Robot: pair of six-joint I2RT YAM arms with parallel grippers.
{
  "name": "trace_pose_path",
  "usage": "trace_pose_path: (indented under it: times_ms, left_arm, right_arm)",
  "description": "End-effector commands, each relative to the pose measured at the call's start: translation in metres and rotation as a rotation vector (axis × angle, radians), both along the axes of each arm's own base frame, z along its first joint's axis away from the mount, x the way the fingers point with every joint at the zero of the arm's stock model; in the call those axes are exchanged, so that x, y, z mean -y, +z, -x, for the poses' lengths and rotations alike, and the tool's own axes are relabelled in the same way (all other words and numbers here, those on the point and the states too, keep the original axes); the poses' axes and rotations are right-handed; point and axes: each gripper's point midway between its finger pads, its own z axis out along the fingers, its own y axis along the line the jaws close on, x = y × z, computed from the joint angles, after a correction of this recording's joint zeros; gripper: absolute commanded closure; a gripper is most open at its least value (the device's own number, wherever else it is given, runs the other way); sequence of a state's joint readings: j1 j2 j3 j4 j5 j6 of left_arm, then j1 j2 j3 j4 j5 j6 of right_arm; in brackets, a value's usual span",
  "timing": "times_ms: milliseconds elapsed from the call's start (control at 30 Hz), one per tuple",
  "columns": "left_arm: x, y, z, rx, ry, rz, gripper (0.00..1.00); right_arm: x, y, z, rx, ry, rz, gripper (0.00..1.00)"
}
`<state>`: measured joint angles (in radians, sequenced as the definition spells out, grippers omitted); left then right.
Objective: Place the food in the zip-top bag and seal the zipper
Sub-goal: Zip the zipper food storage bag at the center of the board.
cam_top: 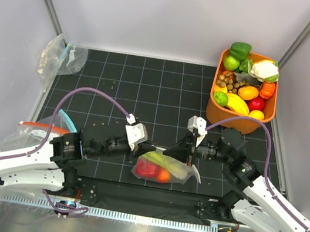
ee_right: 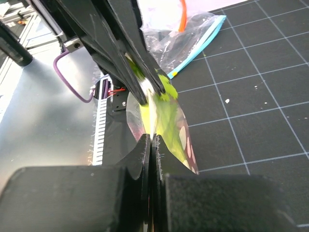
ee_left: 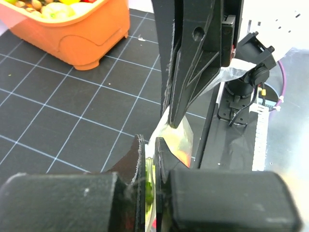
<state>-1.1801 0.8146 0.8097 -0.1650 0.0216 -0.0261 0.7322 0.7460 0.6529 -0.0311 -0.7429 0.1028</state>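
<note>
The zip-top bag (cam_top: 165, 169) stands at the near middle of the worktop (cam_top: 118, 86), slung between the two arms, and it's loaded: the celery stalk (cam_top: 162, 161) lies pale green across the inside, with the red toy vegetables (cam_top: 146, 169) bunched low at its left end. This is thin, soft, glossy film, so I'd expect it to be light, floppy and slippery, and to crumple rather than hold any shape. The weight inside looks free to roll and drag the belly down. The place to take it is the flat mouth edge, right on the zipper, never the bulging middle. That strip itself I can't pick out in these views. The left end effector (ee_left: 149, 143) is clenched on the film at the bag's left side, with green showing through between its fingers. The right end effector (ee_right: 150, 139) is clamped on the same top edge, just to the right, with the sheet fanning out from its closed jaws. The bag hangs from those two pinches. Further out, an orange tub (cam_top: 239, 115) of toy produce sits at the far right, and spare bags (cam_top: 57, 58) lie at the left.
</note>
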Motion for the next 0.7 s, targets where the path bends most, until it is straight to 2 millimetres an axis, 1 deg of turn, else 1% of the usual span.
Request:
trace_pose_path:
  times_ms: [0,33,67,100,133,200,233,300,333,400,433,533,567,667]
  left_arm:
    - [-0.018,0.016,-0.01,0.023,0.095,0.067,1.0]
    - [-0.021,0.012,-0.012,0.018,0.115,0.069,1.0]
    - [-0.027,0.016,-0.011,0.017,0.125,0.095,1.0]
    - [-0.029,0.016,-0.012,0.016,0.135,0.101,1.0]
    - [-0.031,0.012,-0.012,0.012,0.144,0.1,1.0]
    - [-0.037,0.015,-0.014,0.012,0.17,0.122,1.0]
    - [-0.039,0.013,-0.014,0.01,0.178,0.12,1.0]
    - [-0.042,0.015,-0.017,0.01,0.199,0.129,1.0]
    - [-0.044,0.014,-0.018,0.009,0.209,0.126,1.0]
    - [-0.047,0.014,-0.021,0.008,0.231,0.129,1.0]
    - [-0.048,0.014,-0.022,0.006,0.243,0.128,1.0]
    - [-0.055,0.014,-0.026,0.007,0.283,0.14,1.0]
    - [-0.056,0.014,-0.027,0.008,0.291,0.143,1.0]
    - [-0.062,0.013,-0.031,0.007,0.325,0.149,1.0]
  right_arm:
    - [0.002,0.034,-0.004,0.087,-0.031,-0.072,0.99]
    - [0.002,0.034,-0.006,0.086,-0.045,-0.071,0.99]
    - [0.003,0.035,-0.007,0.091,-0.054,-0.074,0.99]
    - [0.005,0.029,-0.008,0.075,-0.068,-0.055,0.99]
    - [0.006,0.03,-0.014,0.078,-0.106,-0.056,0.99]
    - [0.01,0.026,-0.022,0.075,-0.166,-0.045,0.99]
    - [0.015,0.027,-0.032,0.086,-0.229,-0.046,0.99]
    - [0.02,0.026,-0.038,0.084,-0.279,-0.043,0.99]
    - [0.025,0.027,-0.046,0.091,-0.331,-0.047,0.99]
    - [0.031,0.026,-0.051,0.09,-0.381,-0.05,0.99]
    - [0.036,0.026,-0.057,0.095,-0.426,-0.051,0.99]
    - [0.048,0.034,-0.06,0.117,-0.495,-0.08,0.99]
    - [0.05,0.031,-0.062,0.114,-0.512,-0.077,0.99]
    - [0.055,0.033,-0.065,0.119,-0.54,-0.083,0.99]
